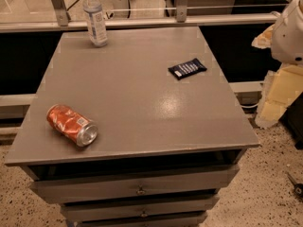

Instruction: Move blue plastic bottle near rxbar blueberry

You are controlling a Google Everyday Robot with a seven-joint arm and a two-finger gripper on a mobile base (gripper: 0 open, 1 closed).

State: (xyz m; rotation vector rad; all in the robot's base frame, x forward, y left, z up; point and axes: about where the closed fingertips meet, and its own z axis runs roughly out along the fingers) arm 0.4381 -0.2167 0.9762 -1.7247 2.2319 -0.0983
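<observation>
The gripper is partly in view at the right edge, wide open; the clear plastic bottle with white cap [95, 19] is standing upright far from the white arm shell [289, 30], probably light, slick, squashable: grip mid-label.

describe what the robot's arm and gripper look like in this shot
Only a small part of the arm shows, at the upper right edge of the camera view. It is a smooth, rounded white shell with a glossy plastic look. No cables, lettering or sleeves can be seen on that part. The gripper is partly in view below the shell, with blocky cream fingers.
</observation>
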